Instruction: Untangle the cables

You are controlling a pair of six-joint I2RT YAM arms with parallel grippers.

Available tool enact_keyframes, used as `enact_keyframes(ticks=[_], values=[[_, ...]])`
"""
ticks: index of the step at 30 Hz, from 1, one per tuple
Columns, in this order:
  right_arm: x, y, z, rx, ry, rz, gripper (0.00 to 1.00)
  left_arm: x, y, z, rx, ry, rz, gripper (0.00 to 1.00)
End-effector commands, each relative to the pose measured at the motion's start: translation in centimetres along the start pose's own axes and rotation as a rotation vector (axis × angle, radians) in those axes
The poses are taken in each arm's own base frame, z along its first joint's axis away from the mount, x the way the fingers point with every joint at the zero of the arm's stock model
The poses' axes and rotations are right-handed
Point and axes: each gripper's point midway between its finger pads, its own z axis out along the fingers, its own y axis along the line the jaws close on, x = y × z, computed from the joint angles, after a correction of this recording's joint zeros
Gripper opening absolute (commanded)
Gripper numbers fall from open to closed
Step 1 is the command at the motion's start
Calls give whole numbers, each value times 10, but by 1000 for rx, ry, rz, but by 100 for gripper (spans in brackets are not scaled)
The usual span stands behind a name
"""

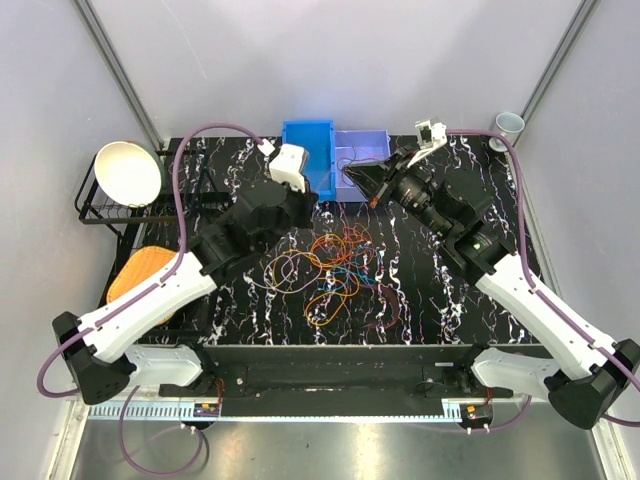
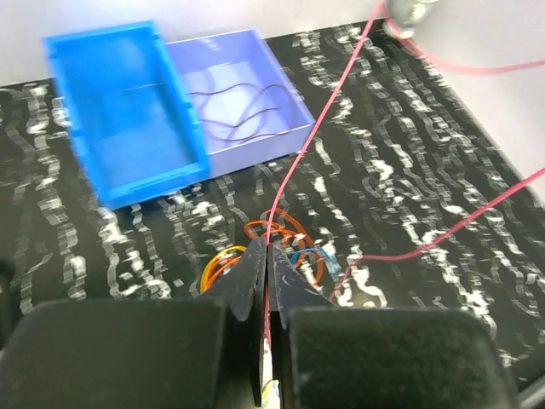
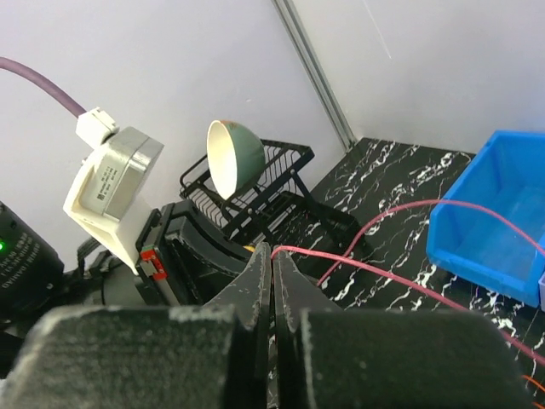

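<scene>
- The cables (image 1: 335, 270) lie in one loose heap at the middle of the black marbled table (image 1: 450, 300), mostly orange, with some red, blue and green loops crossing each other (too many to count).
- The left gripper (image 2: 266, 247) is clenched on one red cable (image 2: 317, 119). Its fingertips are pressed together high above the heap.
- The right gripper (image 3: 272, 253) pinches the same red cable, also with closed fingertips. It hangs near the front edge of the lavender bin (image 1: 362, 150).
- The red cable runs up in the air between the two grippers, and a second red strand crosses the table to the right.
- There are two bins at the back, touching side by side: one blue bin (image 1: 308, 150) and the lavender one. The lavender one has a dark cable (image 2: 243, 115) inside.
- The left wrist covers a corner of the blue bin in the top view.
- On the left is one black wire rack (image 1: 100, 210) holding one bowl (image 1: 128, 172), tilted on its side.
- One orange-yellow object (image 1: 140, 272) lies near the rack; I cannot tell what it is.
- One cup (image 1: 509, 124) stands at the far right corner, well apart from the heap.
</scene>
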Motion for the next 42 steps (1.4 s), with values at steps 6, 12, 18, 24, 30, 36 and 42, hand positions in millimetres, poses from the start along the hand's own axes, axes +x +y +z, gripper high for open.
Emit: enact_keyframes(ticks=[6,12,18,24,30,36,42], values=[[18,-21,-10,113,38,29,0,24,-35,13,187,-21,-128,0],[75,-84,-43,368,111,58,0,100,-45,33,243,142,-159,0],[139,-129,-68,547,230,123,0,163,-54,54,269,273,-182,0],[171,-161,-71,675,303,115,0,206,-72,70,308,382,-175,0],[197,-185,-77,760,359,137,0,217,-83,73,351,388,-196,13],[220,-196,-82,792,414,180,0,232,-83,80,345,410,-196,21],[231,-198,-84,791,436,193,0,243,-77,89,310,419,-182,30]])
